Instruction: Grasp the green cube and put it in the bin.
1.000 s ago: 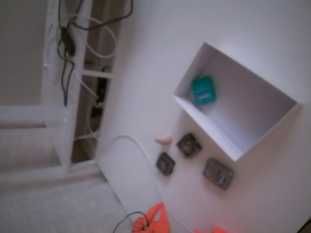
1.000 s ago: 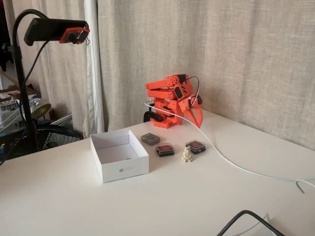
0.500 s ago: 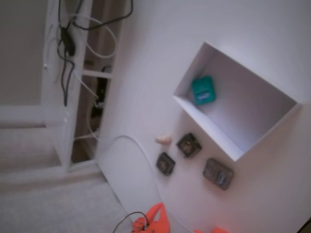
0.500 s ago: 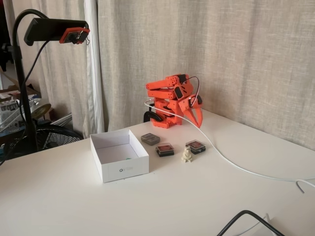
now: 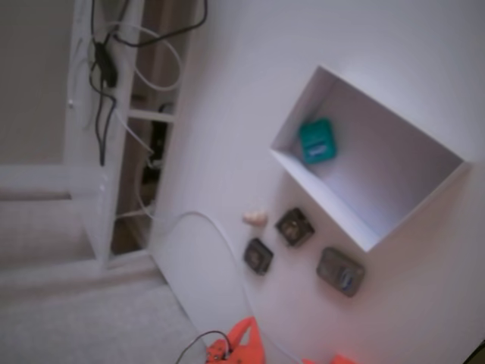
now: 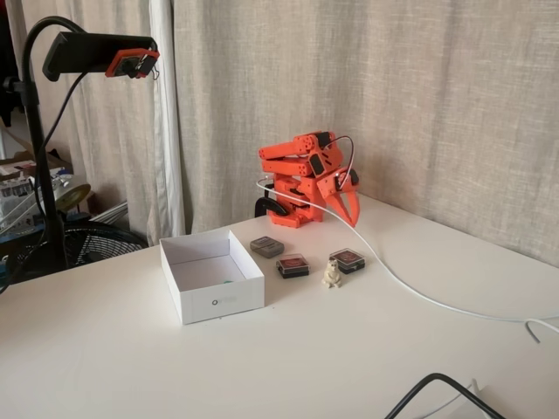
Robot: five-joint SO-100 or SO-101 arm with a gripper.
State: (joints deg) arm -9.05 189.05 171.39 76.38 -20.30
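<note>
Folding back over its base at table's rear, arm (image 6: 301, 175) parks w/ gripper (image 6: 348, 212) pointing down, fingers near-together, empty. Green cube (image 5: 316, 141) lies inside bin (image 5: 439, 163), front corner. Nothing moved vs 1 s ago.

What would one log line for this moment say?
green cube: inside bin | tool: empty, folded back near base | task: appears done

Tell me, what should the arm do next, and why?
Probably nothing more than stay folded at rest. The green cube already lies inside the bin, near one corner, and the gripper hangs empty by the arm's base, well away from the bin. The job looks done.
</note>
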